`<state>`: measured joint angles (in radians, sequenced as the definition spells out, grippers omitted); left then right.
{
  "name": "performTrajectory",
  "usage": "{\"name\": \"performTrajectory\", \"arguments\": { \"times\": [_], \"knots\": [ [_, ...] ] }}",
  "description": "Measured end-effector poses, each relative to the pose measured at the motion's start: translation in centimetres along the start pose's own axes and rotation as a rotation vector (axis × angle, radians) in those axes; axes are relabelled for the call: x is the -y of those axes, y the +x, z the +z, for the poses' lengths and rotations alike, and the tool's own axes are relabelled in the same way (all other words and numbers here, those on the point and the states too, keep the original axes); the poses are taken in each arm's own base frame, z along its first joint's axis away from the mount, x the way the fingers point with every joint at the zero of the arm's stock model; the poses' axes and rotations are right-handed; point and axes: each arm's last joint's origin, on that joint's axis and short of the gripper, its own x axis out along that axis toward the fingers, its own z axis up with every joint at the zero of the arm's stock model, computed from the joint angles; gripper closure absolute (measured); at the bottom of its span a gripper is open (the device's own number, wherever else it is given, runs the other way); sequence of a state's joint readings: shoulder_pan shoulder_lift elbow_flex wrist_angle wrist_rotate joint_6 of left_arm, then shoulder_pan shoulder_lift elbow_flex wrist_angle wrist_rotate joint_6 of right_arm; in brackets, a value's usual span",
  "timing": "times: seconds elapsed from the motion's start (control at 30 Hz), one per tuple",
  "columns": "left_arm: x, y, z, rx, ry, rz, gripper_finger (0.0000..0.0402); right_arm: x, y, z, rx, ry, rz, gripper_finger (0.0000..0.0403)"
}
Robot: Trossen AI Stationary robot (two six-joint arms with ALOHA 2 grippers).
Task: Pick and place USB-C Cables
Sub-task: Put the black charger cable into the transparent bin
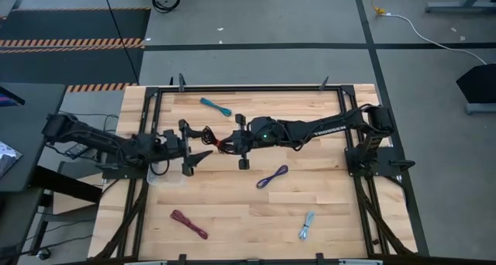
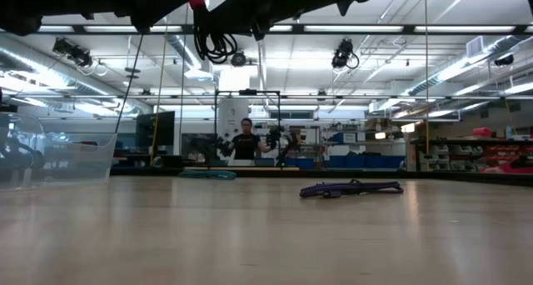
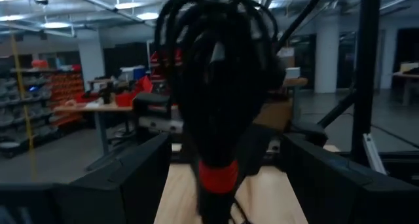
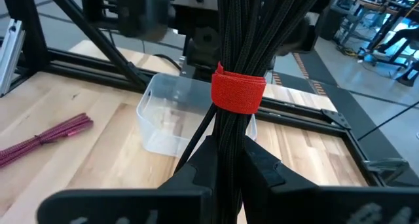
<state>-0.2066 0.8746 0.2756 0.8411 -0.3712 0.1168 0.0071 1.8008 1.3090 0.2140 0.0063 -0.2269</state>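
The black-and-red cable is up in the air between the two arms, over the middle-left of the table, and the right gripper has it pinched between narrow fingers just under the red band. In the right wrist view the bundle stands lengthwise along that gripper's reach, its strands running away from the fingers with the band square across them, so its long axis lines up with the arm and points at the left arm. From above it shows as a small dark clump with a red fleck between the grippers. The left gripper sits just beside that far end, facing it; its own camera shows the cable filling the view close ahead, and its fingers are parted most of the way. This looks like a handover or a carry toward the tub, which stands at the table's left edge under the left arm. To do it well, the right arm should keep its grip firm below the band so the strands do not fan out, and hold the bundle steady along its length. The teal cable, purple cable, maroon cable and pale cable lie well apart on the wood.
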Motion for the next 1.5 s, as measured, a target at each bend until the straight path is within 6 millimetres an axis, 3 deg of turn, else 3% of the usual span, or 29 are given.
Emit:
{"name": "performTrajectory", "arguments": {
  "times": [0.7,0.87,1.1,1.5],
  "knots": [
    [-0.6,1.6,-1.1,0.038,-0.009,0.079,0.0118,-0.2,0.0,0.0,-0.003,0.017,0.016,0.0362],
    [-0.6,1.6,-1.2,0.034,-0.007,0.092,0.0190,-0.2,0.0,-0.1,-0.016,0.018,0.014,0.0358],
    [-0.6,1.6,-1.1,0.038,-0.007,0.100,0.0369,-0.2,0.0,-0.1,-0.017,0.019,0.008,0.0319],
    [-0.7,1.5,-1.0,0.043,-0.011,0.137,0.0370,-0.2,0.0,-0.1,-0.012,-0.029,0.012,0.0274]
  ]
}}
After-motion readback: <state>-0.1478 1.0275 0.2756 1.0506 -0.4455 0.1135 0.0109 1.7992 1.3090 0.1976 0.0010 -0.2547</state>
